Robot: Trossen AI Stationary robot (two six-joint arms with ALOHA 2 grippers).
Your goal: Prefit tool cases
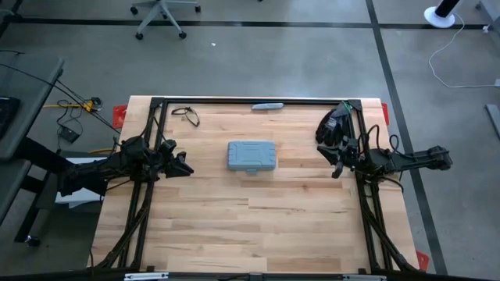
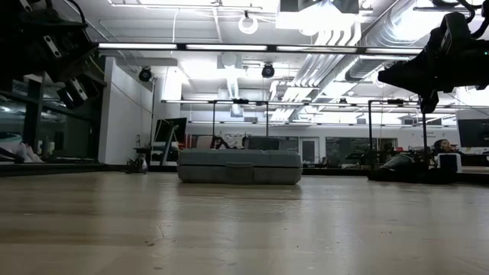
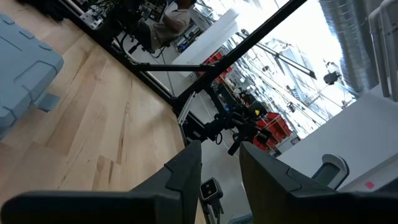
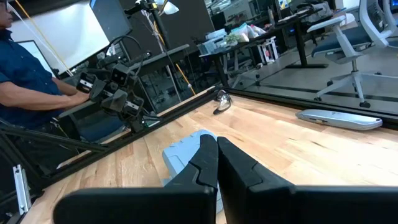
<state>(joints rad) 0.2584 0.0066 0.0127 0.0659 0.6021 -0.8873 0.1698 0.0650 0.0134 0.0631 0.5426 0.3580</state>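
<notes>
The blue-grey rectangular plastic tool case (image 1: pixel 251 156), lid shut and ribbed face up, lies flat on the light wooden table (image 1: pixel 234 234), slightly toward twelve o'clock from the table's centre in the high view. Its small front latch faces six o'clock. In the low view the case (image 2: pixel 239 166) sits alone on the boards, nothing touching it.

The left gripper (image 1: pixel 184 166) hovers at nine o'clock from the case, well apart from it, fingers pointing toward it. The left wrist view shows its two dark fingers (image 3: pixel 186 171) parted by a clear gap with nothing between them.

The right gripper (image 1: pixel 337 170) stands at three o'clock from the case, also well apart. The right wrist view shows its fingers (image 4: pixel 202 163) pressed together, empty.

A slim grey-blue bar (image 1: pixel 267 105) rests at the table's twelve o'clock edge. A pair of dark-framed glasses (image 1: pixel 186 115) lies toward eleven o'clock.

A person in a blue sleeve (image 4: pixel 28 71) sits beyond the table in the right wrist view
</notes>
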